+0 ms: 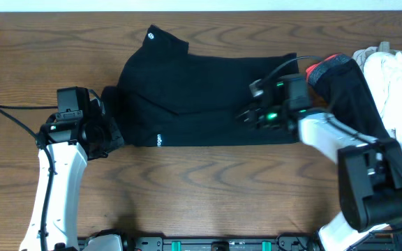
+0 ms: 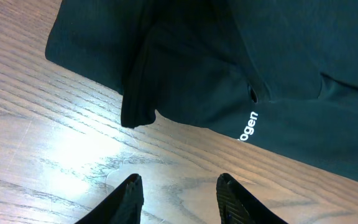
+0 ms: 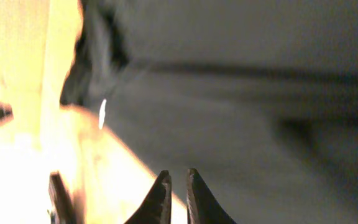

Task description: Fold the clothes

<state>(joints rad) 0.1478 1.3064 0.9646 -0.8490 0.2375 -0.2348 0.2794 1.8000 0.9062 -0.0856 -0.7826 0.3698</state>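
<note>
A black T-shirt (image 1: pixel 201 97) lies partly folded across the middle of the table, with a small white logo (image 1: pixel 151 32) at the far end and white lettering (image 1: pixel 158 139) near its front edge. My left gripper (image 1: pixel 109 136) is open and empty over bare wood at the shirt's front left corner. In the left wrist view my left gripper (image 2: pixel 179 186) sits just short of the shirt (image 2: pixel 241 56). My right gripper (image 1: pixel 248 115) hovers over the shirt's right part. In the right wrist view its fingers (image 3: pixel 179 179) are shut with nothing between them, above dark fabric (image 3: pixel 247 93).
A black garment with a red edge (image 1: pixel 340 77) and a white garment (image 1: pixel 396 73) are piled at the right of the wooden table (image 1: pixel 208 188), close behind my right arm. A cable (image 1: pixel 12 115) runs at the left.
</note>
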